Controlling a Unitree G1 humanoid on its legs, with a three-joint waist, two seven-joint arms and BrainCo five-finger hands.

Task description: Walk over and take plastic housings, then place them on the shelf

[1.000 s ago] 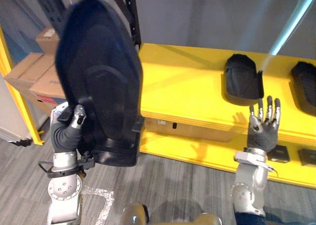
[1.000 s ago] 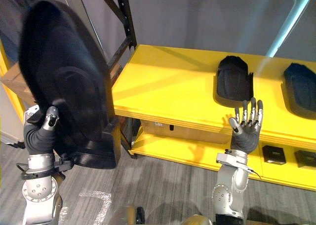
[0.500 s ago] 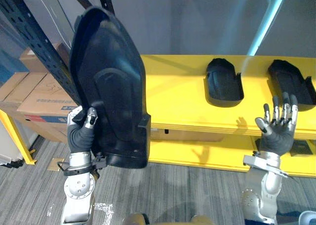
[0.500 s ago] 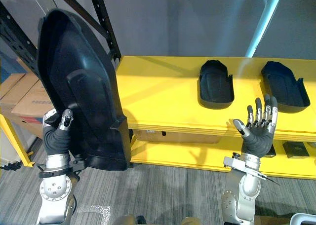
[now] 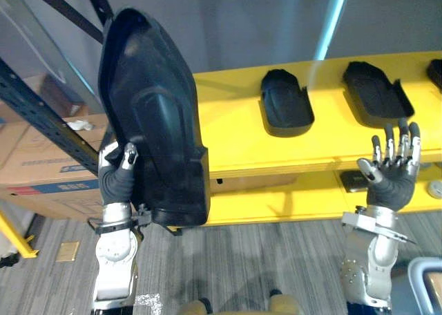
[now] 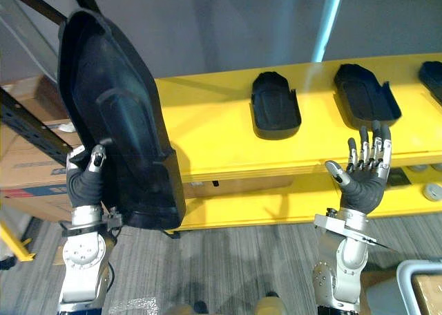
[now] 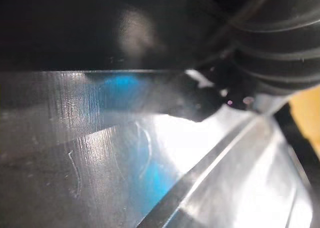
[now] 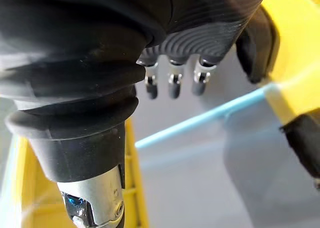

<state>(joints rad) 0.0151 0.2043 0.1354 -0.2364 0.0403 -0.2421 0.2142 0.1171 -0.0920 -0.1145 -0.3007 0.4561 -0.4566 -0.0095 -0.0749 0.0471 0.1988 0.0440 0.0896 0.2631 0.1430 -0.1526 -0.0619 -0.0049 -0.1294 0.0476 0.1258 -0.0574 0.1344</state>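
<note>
Currently the left robot hand (image 5: 116, 182) clasps the upright black plastic housing (image 5: 148, 121) near its base; right robot hand (image 5: 392, 182) spread wide.

Black housing (image 5: 152, 121) upright in left robot hand (image 5: 116, 184); others (image 5: 283, 104) on yellow shelf (image 5: 228, 139).

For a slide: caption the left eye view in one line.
Left hand grips a large black housing upright before the yellow shelf; right hand raised open.

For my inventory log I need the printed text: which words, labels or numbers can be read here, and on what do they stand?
On the cardboard box: a blue and red printed strip, too blurred to read.
On the plastic housing in the left hand: no print visible.
On the yellow shelf: no readable text.
</note>
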